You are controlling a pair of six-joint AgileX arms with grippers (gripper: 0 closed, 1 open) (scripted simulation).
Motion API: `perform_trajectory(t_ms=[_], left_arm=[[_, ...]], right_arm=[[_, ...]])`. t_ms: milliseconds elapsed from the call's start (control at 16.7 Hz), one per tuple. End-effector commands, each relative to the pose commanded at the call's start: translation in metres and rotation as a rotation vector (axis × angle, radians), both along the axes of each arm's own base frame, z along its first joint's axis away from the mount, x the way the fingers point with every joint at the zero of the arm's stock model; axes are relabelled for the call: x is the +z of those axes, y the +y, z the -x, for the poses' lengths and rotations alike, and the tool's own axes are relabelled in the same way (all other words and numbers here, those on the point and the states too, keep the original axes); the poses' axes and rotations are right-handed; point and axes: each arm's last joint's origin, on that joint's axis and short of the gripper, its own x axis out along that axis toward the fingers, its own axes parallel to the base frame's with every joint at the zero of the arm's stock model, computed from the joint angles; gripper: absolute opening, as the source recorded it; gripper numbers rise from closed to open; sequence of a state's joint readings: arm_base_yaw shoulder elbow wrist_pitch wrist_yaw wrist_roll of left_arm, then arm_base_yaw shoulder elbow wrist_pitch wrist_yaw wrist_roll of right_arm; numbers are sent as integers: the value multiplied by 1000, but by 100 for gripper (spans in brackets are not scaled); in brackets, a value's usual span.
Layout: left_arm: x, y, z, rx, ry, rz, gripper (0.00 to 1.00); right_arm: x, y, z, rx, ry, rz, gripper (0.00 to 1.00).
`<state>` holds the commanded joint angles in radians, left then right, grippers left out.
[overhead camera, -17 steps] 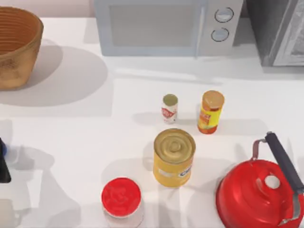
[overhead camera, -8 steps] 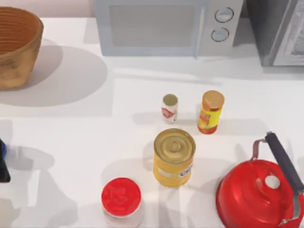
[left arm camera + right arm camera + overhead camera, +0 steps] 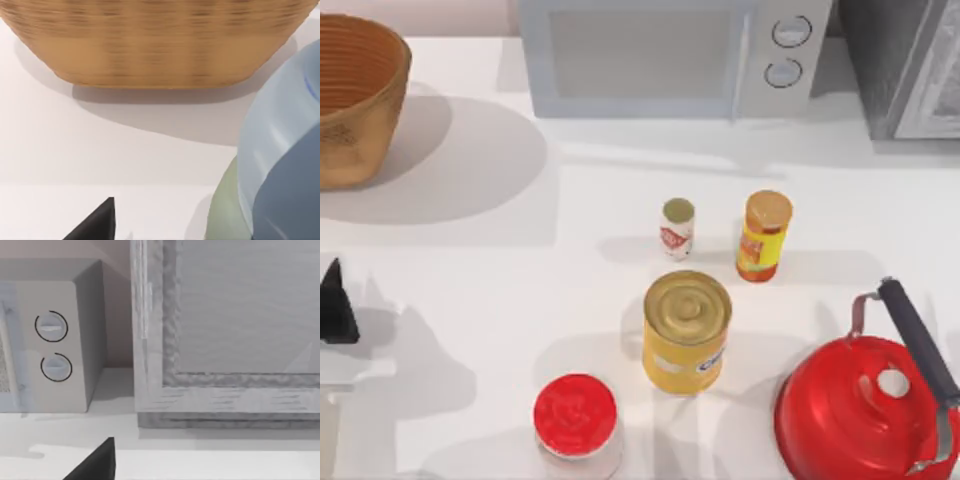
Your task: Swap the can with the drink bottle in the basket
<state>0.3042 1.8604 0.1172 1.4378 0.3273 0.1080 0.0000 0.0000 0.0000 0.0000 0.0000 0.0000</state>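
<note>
The can (image 3: 686, 331) stood upright on the white desk (image 3: 500, 270), centre-front, gold ribbed top up, with a white-and-blue label mark low on its yellow side; the lettering was too small to read. A small white container stood just behind it, apart, its red label carrying white script I could not make out. An orange-capped bottle (image 3: 763, 236) stood near, to the right of the small container, label also unreadable. A red-lidded jar (image 3: 577, 420) sat front-left of the can, a red kettle (image 3: 865, 405) at front right. The basket (image 3: 355, 95) sat at the far left corner, well apart from the can; the left wrist view showed its woven wall (image 3: 155, 42) close up. The left tool (image 3: 336, 305) was at the left edge; I cannot tell how far open it was, nor the right tool's state. A microwave (image 3: 670, 55) stood at the back.
</note>
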Motion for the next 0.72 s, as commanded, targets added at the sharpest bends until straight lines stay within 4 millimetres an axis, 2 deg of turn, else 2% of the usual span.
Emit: perform_trajectory(t_ms=[360,720], left_arm=[[-3,-1,-6,0,1,1,100],[-3,-1,-6,0,1,1,55]], right_arm=[[0,0,0,0,0,0,100],[0,0,0,0,0,0,100]])
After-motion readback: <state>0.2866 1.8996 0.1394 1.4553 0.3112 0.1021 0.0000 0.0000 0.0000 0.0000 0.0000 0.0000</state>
